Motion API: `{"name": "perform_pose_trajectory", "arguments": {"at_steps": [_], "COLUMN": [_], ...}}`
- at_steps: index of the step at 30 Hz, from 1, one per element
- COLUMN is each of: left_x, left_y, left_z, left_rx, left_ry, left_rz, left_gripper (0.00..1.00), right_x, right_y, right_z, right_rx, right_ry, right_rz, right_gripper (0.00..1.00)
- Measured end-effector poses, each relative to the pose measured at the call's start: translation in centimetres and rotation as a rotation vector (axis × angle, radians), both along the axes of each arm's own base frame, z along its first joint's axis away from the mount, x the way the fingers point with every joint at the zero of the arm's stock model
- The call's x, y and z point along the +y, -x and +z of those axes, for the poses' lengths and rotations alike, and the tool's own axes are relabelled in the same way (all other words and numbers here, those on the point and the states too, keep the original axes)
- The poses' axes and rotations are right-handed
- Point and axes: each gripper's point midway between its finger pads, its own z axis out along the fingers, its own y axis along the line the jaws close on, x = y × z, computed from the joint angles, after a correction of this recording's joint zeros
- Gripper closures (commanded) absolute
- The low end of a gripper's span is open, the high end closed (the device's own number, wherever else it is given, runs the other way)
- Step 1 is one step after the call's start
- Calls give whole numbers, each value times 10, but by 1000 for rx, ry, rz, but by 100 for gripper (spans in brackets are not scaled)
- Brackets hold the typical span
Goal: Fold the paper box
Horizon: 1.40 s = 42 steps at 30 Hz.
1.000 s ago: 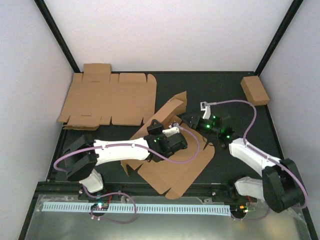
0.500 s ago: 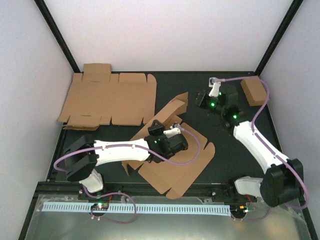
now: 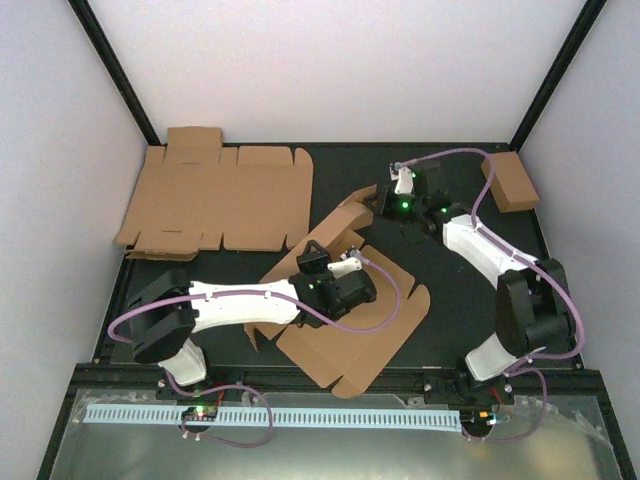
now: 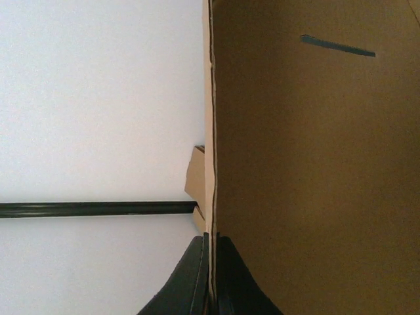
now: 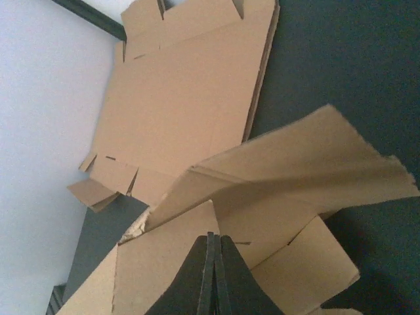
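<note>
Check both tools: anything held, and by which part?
Left tool is shut on the paper box, pinching the edge of a raised panel. Right tool is shut close to the box; no cardboard shows between its jaws.

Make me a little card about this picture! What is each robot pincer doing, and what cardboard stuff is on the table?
left pincer: shut, pinching a panel edge of the paper box
right pincer: shut, nothing between its fingers, near the box's raised flap
flat cardboard: lying at the back left
small closed box: back right corner
</note>
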Motion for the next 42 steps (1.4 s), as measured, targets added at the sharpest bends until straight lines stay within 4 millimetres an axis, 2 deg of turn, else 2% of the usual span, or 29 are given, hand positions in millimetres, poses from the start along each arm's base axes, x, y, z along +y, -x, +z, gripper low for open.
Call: {"name": "perform_pose_trajectory", "arguments": {"at_steps": [9, 14, 22, 28, 31, 34, 42], "left_x": [-2, -4, -7, -7, -7, -7, -7], "left_y": [2, 3, 6, 6, 6, 6, 6], "left_z": [-1, -2, -4, -3, -3, -3, -3], "left_rx": [-9, -22, -36, -43, -47, -48, -48], "left_ry": [-7, -26, -45, -40, -38, -39, -40], "left_rz": [-6, -5, -9, -6, -6, -6, -7], "left_gripper": [99, 98, 98, 99, 98, 98, 98], "right_x": [24, 29, 32, 39, 38, 31, 3], "right_y": [30, 39, 50, 58, 60, 59, 53], "right_z": [-25, -31, -24, -8, -6, -11, -47], "right_rx": [63, 82, 82, 78, 96, 117, 116], "right_ry": [-12, -23, -75, -159, -198, -191, -13], "right_rz": [100, 130, 156, 198, 200, 184, 73], "right_gripper": [98, 99, 98, 98, 98, 96, 94]}}
